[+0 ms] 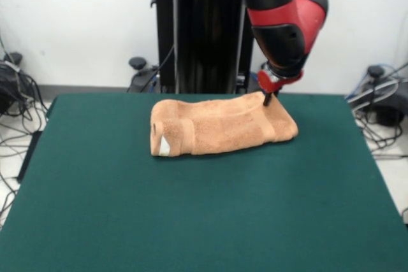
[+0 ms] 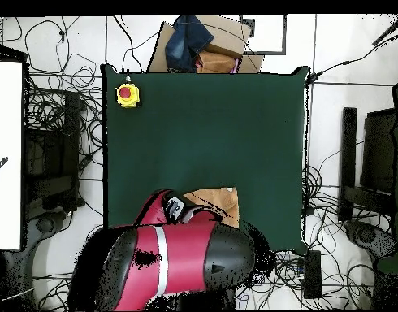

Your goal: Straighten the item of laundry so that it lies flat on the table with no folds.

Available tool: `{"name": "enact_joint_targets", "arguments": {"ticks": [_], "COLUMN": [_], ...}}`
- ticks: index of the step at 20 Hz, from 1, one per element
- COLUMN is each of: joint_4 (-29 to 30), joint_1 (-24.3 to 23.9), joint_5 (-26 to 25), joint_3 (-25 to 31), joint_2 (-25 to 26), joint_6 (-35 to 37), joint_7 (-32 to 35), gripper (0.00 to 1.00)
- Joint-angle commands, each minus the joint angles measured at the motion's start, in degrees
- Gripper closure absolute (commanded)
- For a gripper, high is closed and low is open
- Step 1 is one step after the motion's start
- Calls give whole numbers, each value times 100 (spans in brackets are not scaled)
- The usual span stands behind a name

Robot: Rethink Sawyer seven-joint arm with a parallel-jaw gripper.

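Observation:
The orange-tan towel (image 1: 220,128) lies folded in a thick bundle on the far part of the green table (image 1: 191,214), close to the robot's pedestal. Its white tag (image 1: 164,146) shows at the left end. My gripper (image 1: 268,99) comes down from above and touches the towel's far right top edge. It is shut. In the overhead view the red arm (image 2: 178,264) hides most of the towel (image 2: 221,199), and only a tan patch shows near the table's bottom edge (image 2: 202,130).
A yellow box with a red button (image 2: 127,95) sits on the table's top left corner in the overhead view. A cardboard box with clothes (image 2: 204,45) stands beyond the top edge. Cables lie on the floor around the table.

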Motion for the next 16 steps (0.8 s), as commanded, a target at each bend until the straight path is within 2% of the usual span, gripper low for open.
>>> {"name": "enact_joint_targets", "arguments": {"ticks": [1,9,16], "joint_4": [-270,28,204], "joint_1": [-257,-537,-586], "joint_5": [-24,589,780], "joint_3": [227,591,596], "joint_2": [-141,-605,-874], "joint_6": [-261,322,510], "joint_7": [-514,-910,-1123], "gripper": [100,100,100]}}
